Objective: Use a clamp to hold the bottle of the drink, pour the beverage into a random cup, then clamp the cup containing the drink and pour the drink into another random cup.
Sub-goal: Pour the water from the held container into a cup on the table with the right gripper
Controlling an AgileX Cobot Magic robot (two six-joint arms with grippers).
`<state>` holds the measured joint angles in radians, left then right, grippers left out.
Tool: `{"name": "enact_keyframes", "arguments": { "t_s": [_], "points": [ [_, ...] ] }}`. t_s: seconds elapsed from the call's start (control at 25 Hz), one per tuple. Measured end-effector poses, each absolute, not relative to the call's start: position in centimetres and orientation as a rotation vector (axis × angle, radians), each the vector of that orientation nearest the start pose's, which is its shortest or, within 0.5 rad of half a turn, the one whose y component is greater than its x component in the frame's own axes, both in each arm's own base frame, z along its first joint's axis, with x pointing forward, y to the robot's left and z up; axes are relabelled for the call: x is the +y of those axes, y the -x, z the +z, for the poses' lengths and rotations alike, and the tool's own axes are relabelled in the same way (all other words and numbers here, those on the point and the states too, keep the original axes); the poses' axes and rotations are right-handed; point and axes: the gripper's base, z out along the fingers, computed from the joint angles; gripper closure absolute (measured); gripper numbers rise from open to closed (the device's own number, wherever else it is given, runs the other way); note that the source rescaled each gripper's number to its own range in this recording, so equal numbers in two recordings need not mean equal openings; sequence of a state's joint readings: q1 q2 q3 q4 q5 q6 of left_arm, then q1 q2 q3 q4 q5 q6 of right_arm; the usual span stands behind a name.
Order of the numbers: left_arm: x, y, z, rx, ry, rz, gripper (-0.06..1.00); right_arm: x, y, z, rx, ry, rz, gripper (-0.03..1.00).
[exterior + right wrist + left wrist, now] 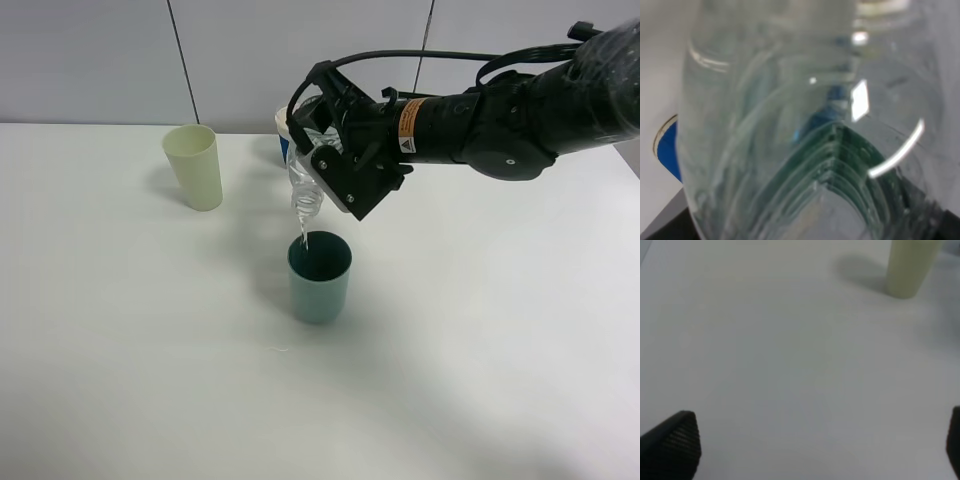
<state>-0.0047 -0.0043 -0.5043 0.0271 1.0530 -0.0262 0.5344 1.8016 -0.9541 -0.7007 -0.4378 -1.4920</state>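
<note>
My right gripper is shut on the clear ribbed bottle, which is tipped steeply with its mouth down. A thin stream of the clear beverage falls from the bottle into the teal cup directly below. The bottle fills the right wrist view. The pale yellow-green cup stands upright at the back left, apart from the pouring. It also shows in the left wrist view as a pale cup. My left gripper hovers open over bare table, holding nothing.
A white paper cup with a blue sleeve stands behind the right gripper, mostly hidden; its blue edge shows past the bottle. The white table extends all around the cups.
</note>
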Motion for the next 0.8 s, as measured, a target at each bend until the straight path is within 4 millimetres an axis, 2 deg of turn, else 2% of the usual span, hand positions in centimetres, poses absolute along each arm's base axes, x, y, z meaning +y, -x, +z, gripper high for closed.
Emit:
{"name": "enact_keyframes", "arguments": {
  "t_s": [0.8],
  "points": [
    [0.22,0.57,27.91,2.028,0.023,0.013,-0.06,21.4,-31.47,19.78,0.287,2.025,-0.785,0.93]
  ]
}}
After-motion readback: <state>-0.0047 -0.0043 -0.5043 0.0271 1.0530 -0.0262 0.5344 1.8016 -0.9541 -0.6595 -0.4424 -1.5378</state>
